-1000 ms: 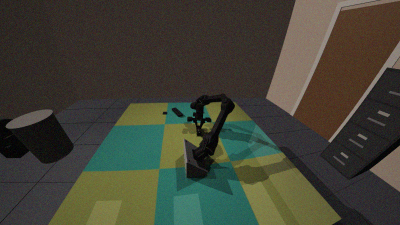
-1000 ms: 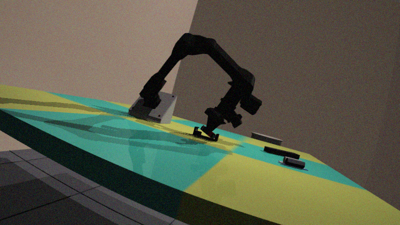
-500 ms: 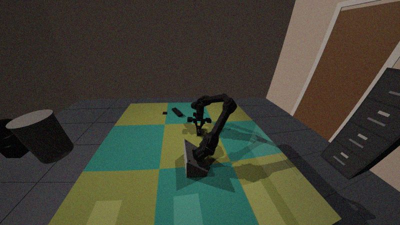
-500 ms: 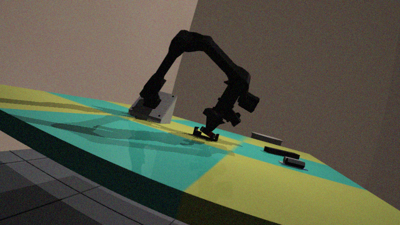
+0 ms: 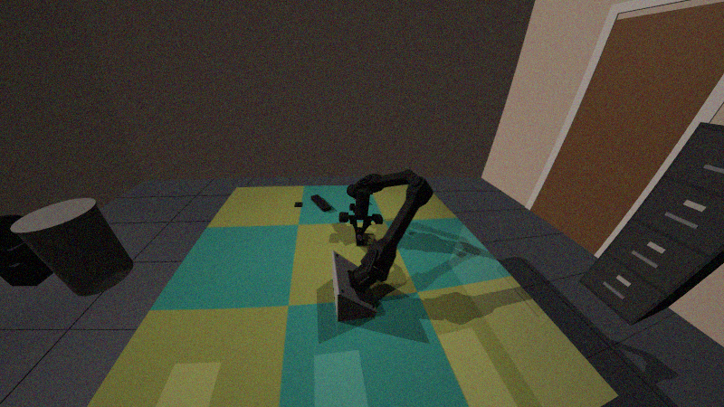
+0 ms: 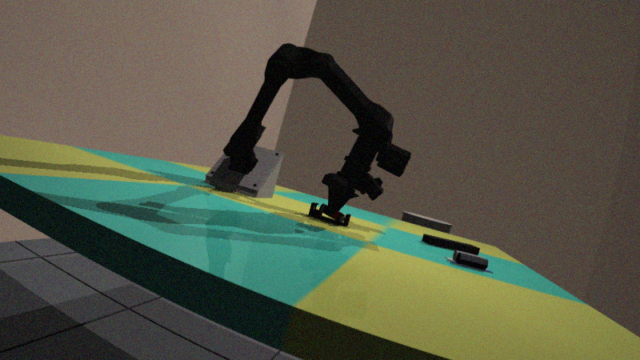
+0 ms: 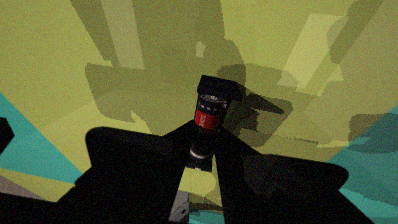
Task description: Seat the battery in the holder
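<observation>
The battery (image 6: 336, 215) (image 7: 206, 120), dark with a red band, is between the fingertips of my gripper (image 6: 333, 211) (image 7: 204, 126), which is shut on it. The black holder (image 5: 361, 244) (image 6: 313, 209) (image 7: 218, 86) stands on the mat below, with an upright wall at each end. In the exterior view the battery is tilted: its right end is low by the right wall, its left end raised near the left wall. In the wrist view its far end is close against the holder's far wall. The spring, the lip and any contact underneath are hidden or too dark to tell.
A long dark block (image 5: 320, 202) (image 6: 450, 245), a dark cylinder (image 6: 470, 260) and a low grey box (image 6: 426, 221) lie beyond the holder, away from the arm's base (image 5: 349, 298) (image 6: 264, 174). A small dark object (image 5: 299, 204) lies near the far edge.
</observation>
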`<state>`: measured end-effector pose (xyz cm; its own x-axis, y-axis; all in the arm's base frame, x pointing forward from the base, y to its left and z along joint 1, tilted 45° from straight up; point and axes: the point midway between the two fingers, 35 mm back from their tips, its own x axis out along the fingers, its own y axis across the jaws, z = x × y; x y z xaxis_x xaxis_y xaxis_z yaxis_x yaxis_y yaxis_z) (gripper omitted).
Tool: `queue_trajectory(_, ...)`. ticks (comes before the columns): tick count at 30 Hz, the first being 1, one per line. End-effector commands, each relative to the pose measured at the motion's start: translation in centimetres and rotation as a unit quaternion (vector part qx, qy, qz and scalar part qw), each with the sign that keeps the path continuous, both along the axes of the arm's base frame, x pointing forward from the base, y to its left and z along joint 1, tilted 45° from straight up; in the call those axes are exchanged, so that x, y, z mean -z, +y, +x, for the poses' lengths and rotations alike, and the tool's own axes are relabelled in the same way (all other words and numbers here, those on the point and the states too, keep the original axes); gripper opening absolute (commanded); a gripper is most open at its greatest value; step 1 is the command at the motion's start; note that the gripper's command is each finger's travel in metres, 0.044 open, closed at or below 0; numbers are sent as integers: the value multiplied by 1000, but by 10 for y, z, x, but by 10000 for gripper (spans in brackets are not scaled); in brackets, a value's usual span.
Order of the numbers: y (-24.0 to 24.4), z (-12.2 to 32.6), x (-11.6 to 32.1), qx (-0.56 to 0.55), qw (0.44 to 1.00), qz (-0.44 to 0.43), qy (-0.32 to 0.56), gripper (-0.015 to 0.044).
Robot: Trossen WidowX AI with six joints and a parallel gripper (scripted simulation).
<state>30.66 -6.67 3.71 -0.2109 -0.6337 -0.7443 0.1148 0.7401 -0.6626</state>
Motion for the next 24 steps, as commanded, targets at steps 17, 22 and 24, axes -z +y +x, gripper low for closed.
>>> queue_trajectory(17,-2,-1,2,-33,999,-4,-39,67)
queue_trajectory(22,-3,-2,2,-40,998,-5,-47,67)
queue_trajectory(24,-3,-3,2,-43,998,-5,-50,67)
